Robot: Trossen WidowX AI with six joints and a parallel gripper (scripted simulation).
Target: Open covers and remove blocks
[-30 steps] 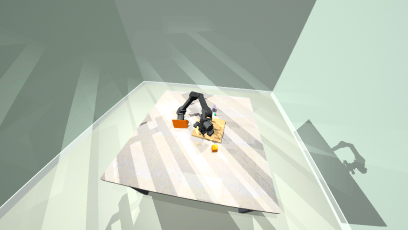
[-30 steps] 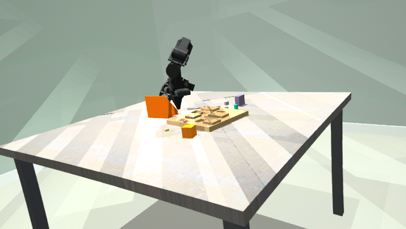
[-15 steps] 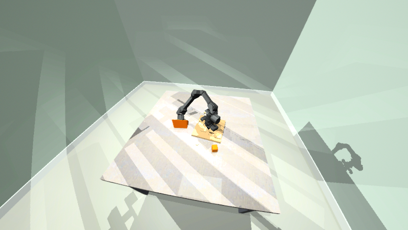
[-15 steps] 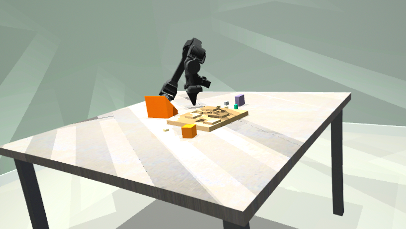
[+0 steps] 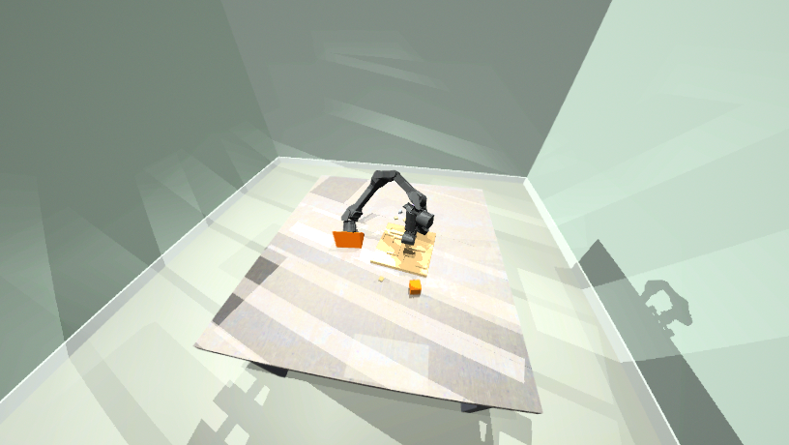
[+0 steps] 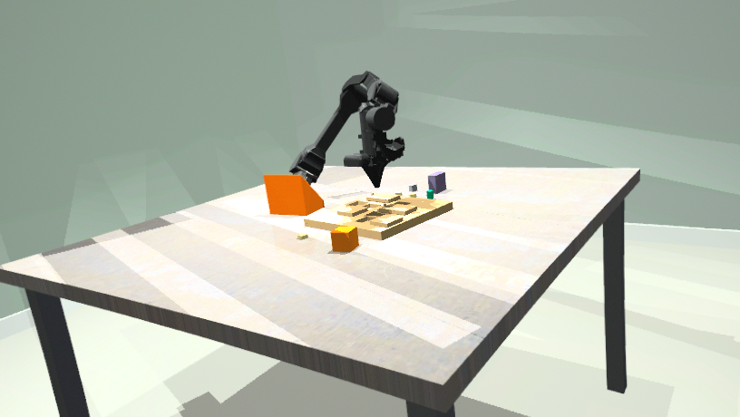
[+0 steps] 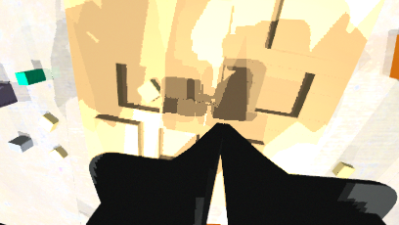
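Observation:
The wooden puzzle board (image 5: 387, 258) (image 6: 414, 219) (image 7: 98, 39) lies mid-table with several tan covers, such as one at the back (image 6: 384, 197), and dark well openings between them. My gripper (image 5: 407, 243) (image 6: 375, 185) (image 7: 222, 129) is shut and empty, pointing down a little above the board's back part. An orange block with a yellow top (image 5: 415, 286) (image 6: 345, 239) and a small yellow block (image 5: 381, 279) (image 6: 302, 237) lie on the table in front of the board. A purple block (image 6: 436, 182), a green block (image 6: 429, 194) (image 7: 30, 76) and a grey block (image 6: 413, 188) (image 7: 21, 143) lie behind it.
The arm's orange wedge-shaped base (image 5: 348, 238) (image 6: 287, 196) stands left of the board. In the wrist view more small yellow blocks (image 7: 49, 120) (image 7: 343, 169) lie on the table beside the board.

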